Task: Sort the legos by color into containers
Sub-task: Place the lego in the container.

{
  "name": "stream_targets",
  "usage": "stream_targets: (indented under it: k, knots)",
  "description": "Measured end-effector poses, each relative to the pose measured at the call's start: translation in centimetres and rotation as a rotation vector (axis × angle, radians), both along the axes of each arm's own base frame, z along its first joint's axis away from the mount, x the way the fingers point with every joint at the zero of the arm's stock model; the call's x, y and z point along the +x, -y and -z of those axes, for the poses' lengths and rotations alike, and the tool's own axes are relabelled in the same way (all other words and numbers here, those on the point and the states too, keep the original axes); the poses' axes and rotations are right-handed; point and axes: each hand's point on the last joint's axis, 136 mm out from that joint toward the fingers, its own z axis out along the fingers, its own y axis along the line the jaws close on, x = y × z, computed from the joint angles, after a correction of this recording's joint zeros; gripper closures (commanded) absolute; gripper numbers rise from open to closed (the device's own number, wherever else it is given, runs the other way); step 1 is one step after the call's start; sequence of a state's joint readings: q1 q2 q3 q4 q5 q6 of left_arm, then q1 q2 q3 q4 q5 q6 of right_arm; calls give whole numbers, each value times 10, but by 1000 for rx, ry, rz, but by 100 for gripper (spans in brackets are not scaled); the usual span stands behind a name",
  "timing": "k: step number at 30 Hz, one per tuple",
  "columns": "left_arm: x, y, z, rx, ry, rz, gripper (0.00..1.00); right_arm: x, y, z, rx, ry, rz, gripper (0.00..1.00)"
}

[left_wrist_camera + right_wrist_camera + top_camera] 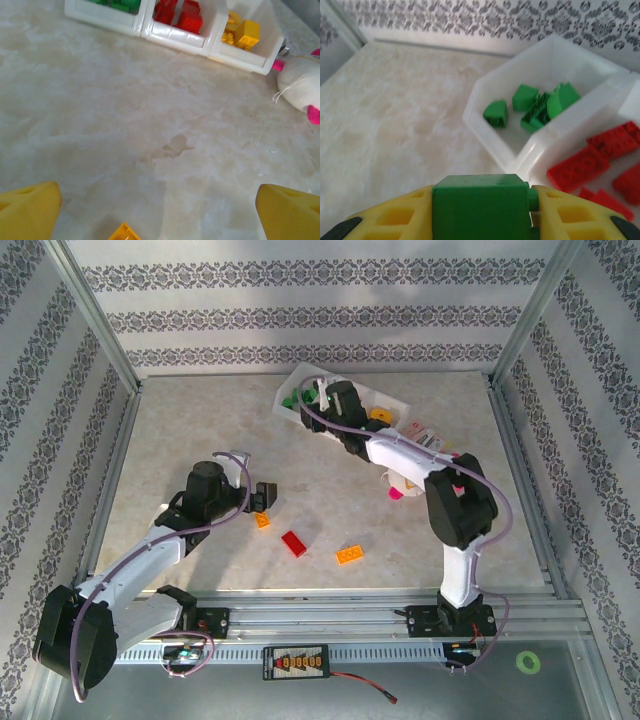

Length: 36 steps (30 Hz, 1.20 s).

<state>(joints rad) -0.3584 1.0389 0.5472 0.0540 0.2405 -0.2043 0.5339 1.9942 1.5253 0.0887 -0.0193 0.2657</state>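
The right gripper point(482, 216) is closed partway on a green lego brick point(479, 197). Its yellow fingers point(395, 217) press the brick from both sides, and the brick fills the gap between them. In the overhead view this gripper point(327, 400) sits over the left part of the white tray point(392, 392), which lies at the far side of the table.

From the right wrist, the tray's end compartment point(487, 134) lies just ahead of the held brick, with several green legos point(535, 107) on its floor. The next compartment holds red legos point(587, 162).

The left gripper point(160, 215) stands wide open and holds nothing. Its two yellow fingertips point(29, 212) sit at opposite lower corners of the wrist view with bare table point(150, 125) between them. An orange lego point(124, 233) lies on the table at the bottom edge, between the fingertips and nearer the left one, and I cannot tell whether it touches either. In the overhead view the left gripper point(262, 496) is just above that orange brick point(263, 521).

A red brick point(294, 543) and a second orange brick point(350, 554) lie loose nearby on the table, apart from each other and from both grippers.

The left wrist view shows the tray point(175, 41) with green, red and yellow-orange bricks point(242, 32) in separate compartments, and a white and pink soft toy point(302, 87) just beside its yellow end
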Motion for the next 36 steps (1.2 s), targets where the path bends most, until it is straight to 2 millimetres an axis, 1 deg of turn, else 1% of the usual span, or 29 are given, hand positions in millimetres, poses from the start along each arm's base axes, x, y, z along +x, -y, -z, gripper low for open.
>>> stream_targets:
  k: [3, 5, 9, 11, 14, 17, 20, 23, 24, 27, 29, 33, 36]
  knots:
    - [0, 1, -3, 10, 19, 13, 1, 34, 0, 4, 50, 2, 48, 63]
    - [-2, 0, -4, 15, 30, 18, 1, 56, 4, 11, 78, -7, 84, 63]
    - [-7, -2, -8, 16, 58, 21, 1, 92, 6, 21, 121, -8, 130, 64]
    - [-9, -3, -10, 16, 67, 21, 1, 110, 6, 22, 142, 4, 149, 64]
    - [-11, -4, -9, 17, 70, 18, 1, 132, 5, 23, 175, 15, 171, 63]
    - [-11, -4, -9, 18, 70, 17, 1, 147, 2, 24, 201, 21, 182, 62]
    - [-11, -5, -9, 18, 70, 15, 1, 157, -2, 28, 217, 19, 189, 61]
    - [-11, -5, -9, 18, 70, 16, 1, 163, -4, 34, 219, 15, 191, 57]
    - [-11, -5, -9, 18, 70, 16, 1, 164, -5, 35, 218, 12, 192, 55]
    - [-11, -5, -7, 21, 62, 15, 1, 164, -4, 41, 208, -8, 195, 43]
    - [-13, -5, -5, 26, 49, 15, 1, 163, -4, 41, 201, -10, 193, 36]
    - [-13, -8, -2, 37, 15, 2, 1, 164, -1, 40, 182, -1, 182, 28]
    - [-13, -11, -2, 37, -16, -25, 1, 157, -2, 44, 156, -16, 148, 25]
